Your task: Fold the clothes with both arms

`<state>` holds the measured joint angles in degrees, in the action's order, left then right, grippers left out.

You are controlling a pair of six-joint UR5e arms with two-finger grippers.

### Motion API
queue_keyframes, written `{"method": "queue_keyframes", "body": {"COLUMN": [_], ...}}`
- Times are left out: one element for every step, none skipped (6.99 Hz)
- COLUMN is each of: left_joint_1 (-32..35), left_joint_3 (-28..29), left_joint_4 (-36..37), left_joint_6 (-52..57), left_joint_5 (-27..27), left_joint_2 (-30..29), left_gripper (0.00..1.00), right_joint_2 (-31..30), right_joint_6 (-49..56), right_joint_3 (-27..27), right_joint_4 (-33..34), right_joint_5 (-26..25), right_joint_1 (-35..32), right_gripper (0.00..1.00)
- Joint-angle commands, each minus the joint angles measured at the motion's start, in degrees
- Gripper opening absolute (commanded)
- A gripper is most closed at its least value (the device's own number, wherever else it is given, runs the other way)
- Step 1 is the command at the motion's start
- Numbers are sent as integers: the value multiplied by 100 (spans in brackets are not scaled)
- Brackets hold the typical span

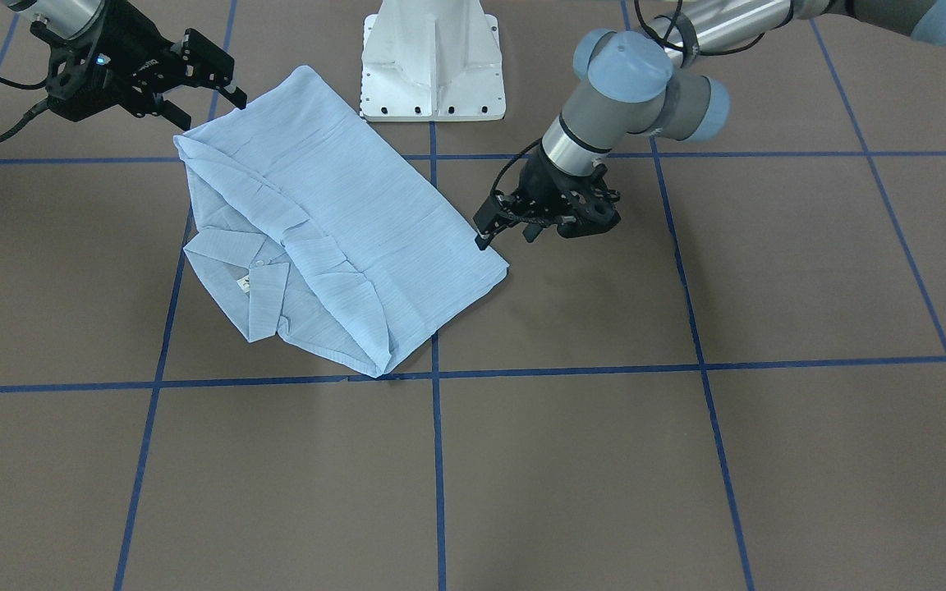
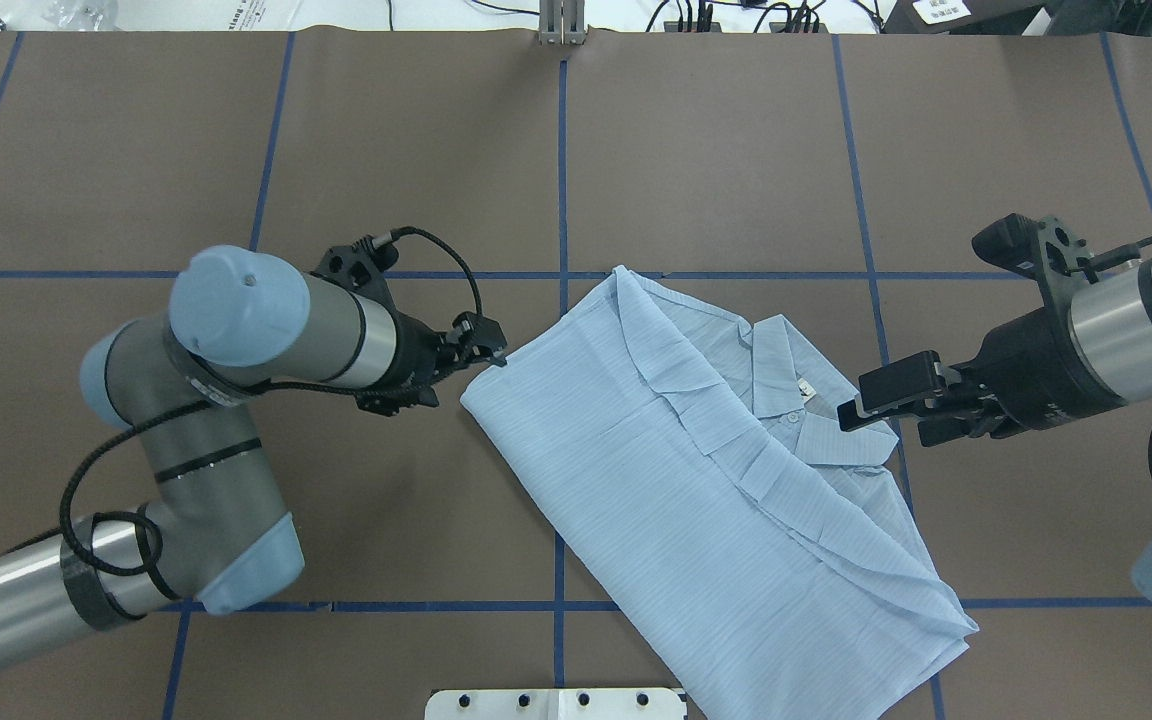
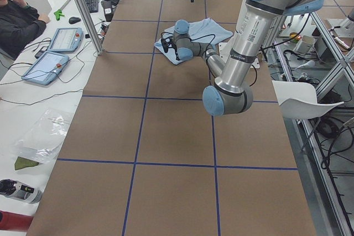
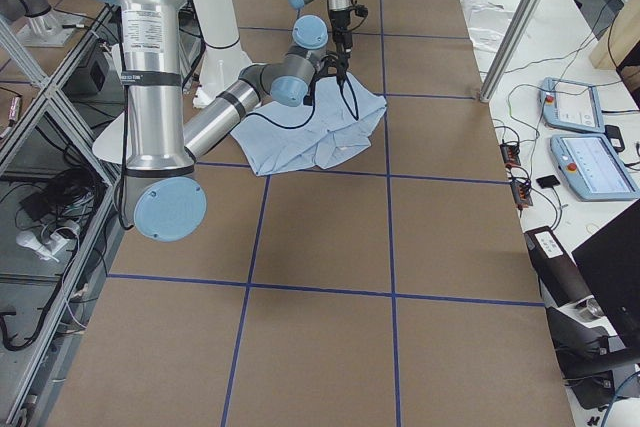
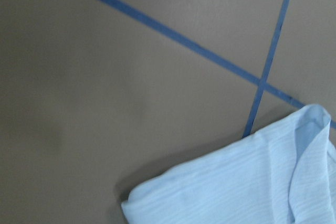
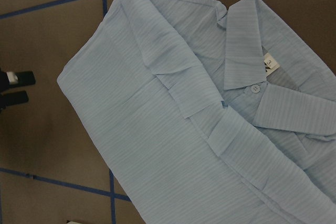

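Observation:
The light-blue striped shirt (image 1: 342,222) (image 2: 656,470) lies folded and flat on the brown table, collar, button and neck label facing up (image 6: 268,62). My left gripper (image 1: 506,236) (image 2: 486,345) hovers just off the shirt's corner, open, with nothing between its fingers; its two fingertips (image 6: 16,78) show apart in the right wrist view. The left wrist view holds only that shirt corner (image 5: 252,182) and bare table. My right gripper (image 1: 212,111) (image 2: 881,425) is open beside the collar end of the shirt, not holding it.
The white pedestal base (image 1: 432,66) (image 2: 556,703) stands close behind the shirt. Blue tape lines (image 2: 561,180) grid the table. A seated person (image 3: 16,20) and control tablets (image 3: 55,53) are beside the table's far side, off its edge.

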<state>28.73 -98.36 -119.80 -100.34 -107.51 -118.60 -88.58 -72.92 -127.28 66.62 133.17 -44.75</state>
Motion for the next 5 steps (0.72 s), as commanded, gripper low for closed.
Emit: {"method": "queue_keyframes", "body": {"left_joint_1": [-402,-403,-403,-394,-385], "left_joint_3": [183,350,387,422,483], "left_joint_4": [159,159,159,159,159], "left_joint_6": [-161,-161,-161,-161,-152], "left_joint_5": [318,397,415,511,625], "left_joint_2": [-118,-180,-181,-181,-181], "left_gripper": [93,91,89,86,84], "right_joint_2": [16,25,16,16,16], "right_joint_6": [15,24,24,24,24], "right_joint_3": [71,89,90,90,90], "right_joint_4": [0,0,0,0,0], "right_joint_5": [-72,-81,-81,-81,-81], "right_joint_1": [-51,-51,-51,-60,-60], "right_gripper": [100,100,100,100,100]}}
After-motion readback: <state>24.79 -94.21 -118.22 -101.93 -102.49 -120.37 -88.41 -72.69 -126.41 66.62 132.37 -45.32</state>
